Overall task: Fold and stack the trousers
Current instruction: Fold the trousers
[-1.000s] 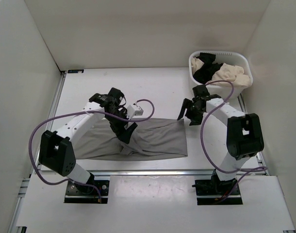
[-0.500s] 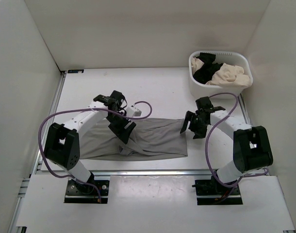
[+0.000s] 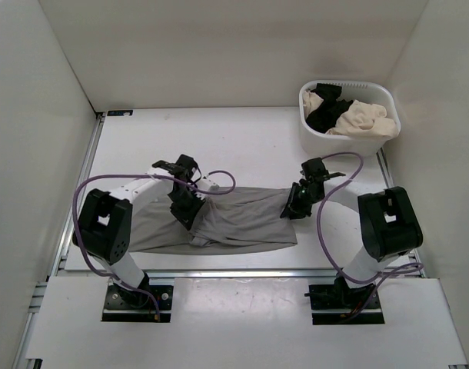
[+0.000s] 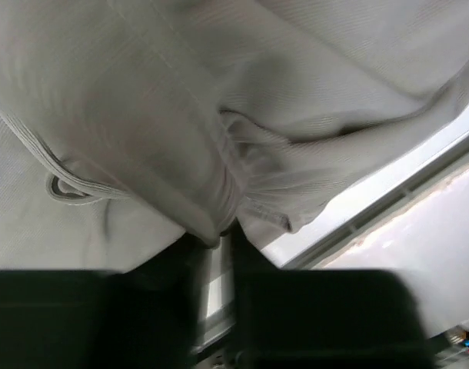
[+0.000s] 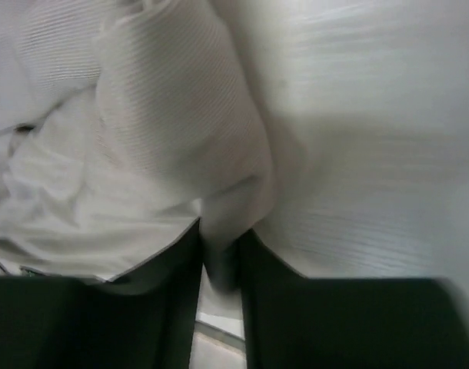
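Since one second ago the left tool (image 3: pixel 185 213) and right tool (image 3: pixel 293 206) have both dropped onto the trousers (image 3: pixel 246 224), jaws drawn in from wide. Left tool: at mid-length of the garment, jaws nipped on a raised fold of grey cloth. Right tool: at the middle of the right edge, its narrow gap filled by pinched fabric. Trousers lie lengthwise across the near part of the tabletop (image 3: pixel 242 142), bunched near the middle. White basket (image 3: pixel 334 135) stands at the far right, well apart.
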Motion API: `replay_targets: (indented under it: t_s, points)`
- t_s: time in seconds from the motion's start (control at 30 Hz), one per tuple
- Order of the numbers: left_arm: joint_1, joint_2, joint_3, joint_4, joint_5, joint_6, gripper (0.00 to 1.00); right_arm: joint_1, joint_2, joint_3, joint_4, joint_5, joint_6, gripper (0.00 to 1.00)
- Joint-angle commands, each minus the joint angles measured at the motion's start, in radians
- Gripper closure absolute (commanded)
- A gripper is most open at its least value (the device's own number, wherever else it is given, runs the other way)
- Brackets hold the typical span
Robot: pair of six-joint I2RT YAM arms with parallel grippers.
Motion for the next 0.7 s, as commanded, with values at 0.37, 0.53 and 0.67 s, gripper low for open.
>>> replay_targets:
  t_s: [0.37,0.53,0.67]
  points:
    - [0.071,-0.06,0.144,-0.113,0.053,0.066,0.08,-0.122,-0.181,0.088,-0.259,0.154,-0.053,1.0]
    - [0.164,-0.071,0.208,-0.146,0.113,0.086,0.06,-0.277,-0.339,0.212,-0.49,0.245,-0.156,1.0]
    - [0.178,-0.005,0.174,-0.124,0.093,0.086,0.1,-0.319,-0.318,0.454,-0.811,0.449,-0.231,1.0]
